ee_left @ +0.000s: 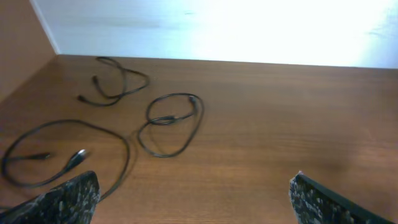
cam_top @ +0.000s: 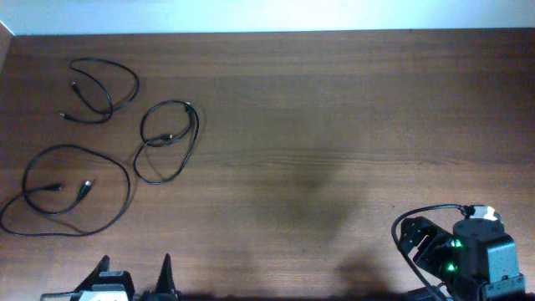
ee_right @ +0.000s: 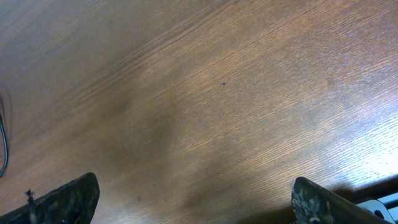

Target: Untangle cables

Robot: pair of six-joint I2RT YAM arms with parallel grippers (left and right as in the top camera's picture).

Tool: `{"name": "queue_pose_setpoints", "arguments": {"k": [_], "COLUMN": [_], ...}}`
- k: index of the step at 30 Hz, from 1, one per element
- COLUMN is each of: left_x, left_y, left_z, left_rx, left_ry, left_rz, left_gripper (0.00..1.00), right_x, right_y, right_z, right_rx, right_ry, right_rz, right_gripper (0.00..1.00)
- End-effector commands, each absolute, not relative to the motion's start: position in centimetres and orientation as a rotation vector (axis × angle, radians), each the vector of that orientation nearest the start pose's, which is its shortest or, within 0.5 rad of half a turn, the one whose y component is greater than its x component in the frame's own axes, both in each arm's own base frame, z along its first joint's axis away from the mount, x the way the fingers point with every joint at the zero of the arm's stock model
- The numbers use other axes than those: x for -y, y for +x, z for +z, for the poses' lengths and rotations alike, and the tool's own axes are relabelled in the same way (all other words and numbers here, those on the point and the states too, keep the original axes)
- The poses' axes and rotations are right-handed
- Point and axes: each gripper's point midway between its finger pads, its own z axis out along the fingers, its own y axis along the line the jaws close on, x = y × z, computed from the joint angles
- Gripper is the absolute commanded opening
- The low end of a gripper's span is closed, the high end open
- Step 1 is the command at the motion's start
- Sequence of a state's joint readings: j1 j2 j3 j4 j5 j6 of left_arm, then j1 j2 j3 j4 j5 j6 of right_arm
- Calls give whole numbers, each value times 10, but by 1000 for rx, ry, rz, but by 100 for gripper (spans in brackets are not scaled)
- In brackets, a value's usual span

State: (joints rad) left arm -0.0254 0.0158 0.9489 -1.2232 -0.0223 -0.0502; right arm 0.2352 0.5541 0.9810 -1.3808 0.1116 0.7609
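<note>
Looks nearly done imo. 3 cables on the table [cam_top: 334, 125], all on the 9 o'clock side: top cable [cam_top: 136, 85] at 10, well apart. Mid cable [cam_top: 196, 130] and big cable [cam_top: 79, 148] at 8 sit v close, maybe touching, can't tell. Left gripper [ee_left: 196, 199] and right gripper [ee_right: 196, 199] both spread wide, holding nothing. Next prob the left pulling those 2 apart

Table [cam_top: 334, 109]: brown wood, fine straight grain, smooth, faint sheen.
Cables [cam_top: 164, 142]: black plastic-looking sheath, smooth, matt.
Left fingers [ee_left: 62, 202]: dark, rough, speckled surface.
Wall [ee_left: 249, 25] beyond table: white, plain, matt.
</note>
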Motion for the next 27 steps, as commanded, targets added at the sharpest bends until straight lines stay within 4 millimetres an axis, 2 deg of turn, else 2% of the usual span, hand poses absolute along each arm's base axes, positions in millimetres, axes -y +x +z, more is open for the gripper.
{"name": "queue_pose_setpoints", "arguments": {"k": [1,12,15,17,19,22,23,27], "left_x": [-3,-7,-6,-6,-6,-6,-7,-7], "left_y": [86,87,104,120,152,206,218,240], "left_z": [283,286,304,306,295,255,240,207], "left_rx": [-1842,-1829,-1732,-1697,-1659,-1606,-1590,-1529], "left_ry": [-58,-93,-85,-83,-82,-75,-74,-72], "left_rz": [-28,-2,-12,-13,-14,-20,-21,-22], "left_gripper": [99,99,99,99,99,99,99,99], "right_x": [-12,-12,-12,-12,-12,-12,-12,-12], "right_y": [137,137,137,137,137,137,137,137], "right_z": [211,211,211,211,211,211,211,211], "right_rx": [-2423,-2423,-2423,-2423,-2423,-2423,-2423,-2423], "right_ry": [712,712,712,712,712,711,712,712], "right_rz": [264,264,264,264,264,264,264,264], "right_gripper": [98,98,98,99,98,98,98,98]}}
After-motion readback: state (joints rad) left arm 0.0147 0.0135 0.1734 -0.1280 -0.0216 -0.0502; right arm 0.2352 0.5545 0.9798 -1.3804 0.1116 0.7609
